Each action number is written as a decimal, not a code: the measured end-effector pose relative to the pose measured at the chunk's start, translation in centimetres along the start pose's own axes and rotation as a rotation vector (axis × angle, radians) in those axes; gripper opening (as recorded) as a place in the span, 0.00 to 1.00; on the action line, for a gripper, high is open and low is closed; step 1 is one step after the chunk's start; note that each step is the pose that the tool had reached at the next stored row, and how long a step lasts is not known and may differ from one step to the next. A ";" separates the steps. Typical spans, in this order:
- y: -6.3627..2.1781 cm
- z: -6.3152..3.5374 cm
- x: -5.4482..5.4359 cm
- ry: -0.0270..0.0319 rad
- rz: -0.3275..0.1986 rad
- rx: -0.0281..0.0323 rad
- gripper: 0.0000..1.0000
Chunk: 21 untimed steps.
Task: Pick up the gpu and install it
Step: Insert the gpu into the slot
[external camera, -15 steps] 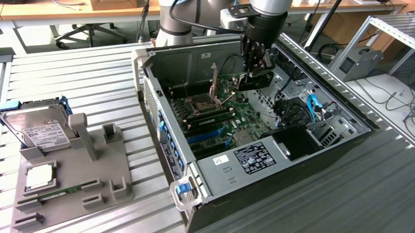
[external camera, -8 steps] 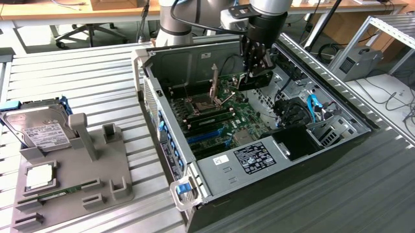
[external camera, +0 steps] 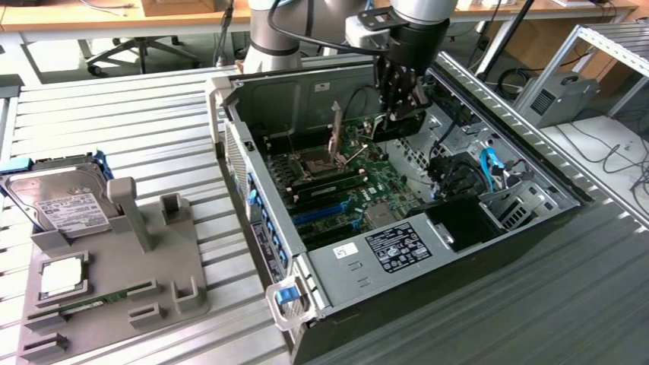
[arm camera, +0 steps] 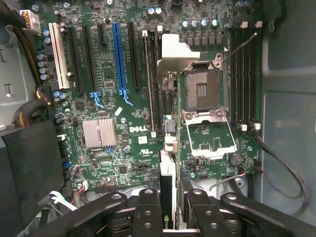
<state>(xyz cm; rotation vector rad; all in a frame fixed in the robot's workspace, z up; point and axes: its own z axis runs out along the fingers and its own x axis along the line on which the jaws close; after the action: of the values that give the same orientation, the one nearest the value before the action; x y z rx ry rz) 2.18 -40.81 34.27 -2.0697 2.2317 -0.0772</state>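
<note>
Reaching straight down into the open computer case [external camera: 304, 251], the claw [arm camera: 169, 207] grips the gpu [arm camera: 167, 192] edge-on above the motherboard [arm camera: 128, 113].

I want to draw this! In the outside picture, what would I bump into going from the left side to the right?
Hard drive → grey holder tray → open computer case → gripper holding the gpu → grey box.
</note>
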 end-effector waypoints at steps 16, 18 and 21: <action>0.00 0.00 0.0 -0.0088 -0.085 -0.0031 0.26; 0.00 0.00 0.0 -0.0098 -0.095 -0.0035 0.26; 0.00 0.00 0.0 -0.0114 -0.110 -0.0041 0.26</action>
<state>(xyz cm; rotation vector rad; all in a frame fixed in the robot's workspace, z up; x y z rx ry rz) 2.18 -40.81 34.27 -2.1884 2.1119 -0.0688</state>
